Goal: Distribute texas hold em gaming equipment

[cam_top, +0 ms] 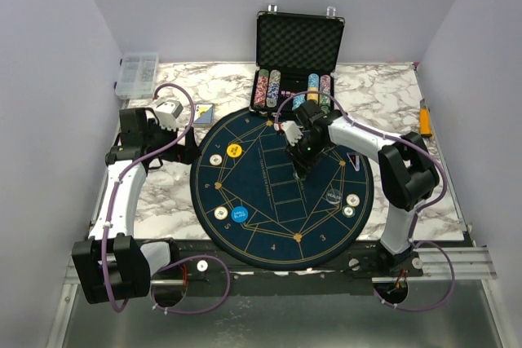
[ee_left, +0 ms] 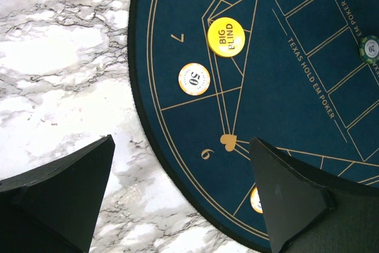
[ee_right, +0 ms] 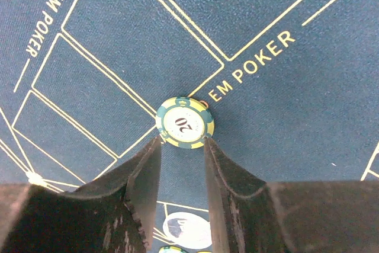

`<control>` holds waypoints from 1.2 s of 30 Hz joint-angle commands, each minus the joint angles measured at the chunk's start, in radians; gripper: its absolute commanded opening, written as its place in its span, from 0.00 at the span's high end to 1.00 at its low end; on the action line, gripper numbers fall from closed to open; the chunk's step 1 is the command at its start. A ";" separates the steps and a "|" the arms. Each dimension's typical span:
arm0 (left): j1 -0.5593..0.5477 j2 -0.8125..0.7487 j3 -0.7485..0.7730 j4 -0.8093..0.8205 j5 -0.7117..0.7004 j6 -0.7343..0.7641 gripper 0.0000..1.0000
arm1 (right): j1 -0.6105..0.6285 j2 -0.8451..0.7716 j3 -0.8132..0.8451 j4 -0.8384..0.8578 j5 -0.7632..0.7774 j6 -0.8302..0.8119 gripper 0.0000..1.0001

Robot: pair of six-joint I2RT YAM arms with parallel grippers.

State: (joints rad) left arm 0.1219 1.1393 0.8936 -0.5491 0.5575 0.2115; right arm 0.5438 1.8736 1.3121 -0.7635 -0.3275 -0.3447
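Two grippers inspected.

Right gripper (ee_right: pixel 182 139): clenched on the 20 chip (ee_right: pixel 185 122). Both fingertips touch the chip's lower rim, one from the left and one from the right. The chip sits at the very tips, at the centre of the right wrist frame, face up, with most of it standing clear above them. Judgement: a shallow rim pinch like this suits carrying the chip flat and laying it down without the fingers fouling the mat (cam_top: pixel 261 238). The chip is over the mat's middle, beside the "EM POKER" lettering. I cannot tell whether it rests on the mat or hangs just above it.

Left gripper (ee_left: pixel 177 205): released, jaws spread wide, nothing between them. It hovers at the lower edge of the left wrist frame, over the mat's left rim. Judgement: parked clear while the right arm works.

The 50 chip (ee_left: pixel 194 79) by the "7" and the big blind (ee_left: pixel 227 37) lie in the upper middle of that frame, well apart from my left fingers. Judgement: each was put at its seat marking.
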 commanded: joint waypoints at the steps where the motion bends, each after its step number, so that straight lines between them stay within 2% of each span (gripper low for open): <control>1: -0.006 -0.006 0.015 -0.005 0.020 0.014 0.02 | -0.002 -0.024 0.020 -0.024 -0.019 -0.008 0.64; 4: -0.006 -0.006 0.015 -0.004 0.020 0.014 0.02 | -0.002 -0.021 0.015 -0.015 -0.008 -0.004 0.65; 7: -0.006 -0.005 0.017 -0.005 0.021 0.014 0.02 | -0.002 -0.019 0.006 0.002 0.006 0.001 0.46; 9: -0.006 -0.001 0.019 -0.004 0.019 0.014 0.02 | -0.002 -0.012 0.000 0.011 0.003 0.002 0.45; 11: -0.006 0.001 0.019 -0.005 0.021 0.014 0.02 | -0.001 0.001 -0.006 0.014 0.001 -0.005 0.51; 13: -0.005 0.005 0.021 -0.004 0.022 0.013 0.02 | 0.002 0.015 -0.009 0.022 0.001 -0.006 0.63; 15: -0.006 0.007 0.023 -0.005 0.021 0.013 0.02 | 0.006 0.029 -0.009 0.024 -0.007 -0.005 0.68; 32: -0.006 0.014 0.025 -0.005 0.012 0.012 0.02 | 0.135 0.159 0.064 0.015 -0.086 -0.002 0.71; 36: -0.007 0.014 0.026 -0.006 0.013 0.014 0.02 | 0.136 0.131 0.064 0.002 -0.172 -0.027 0.70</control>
State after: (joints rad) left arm 0.1219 1.1484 0.8936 -0.5495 0.5575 0.2115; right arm 0.6750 1.9896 1.3895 -0.7452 -0.4175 -0.3454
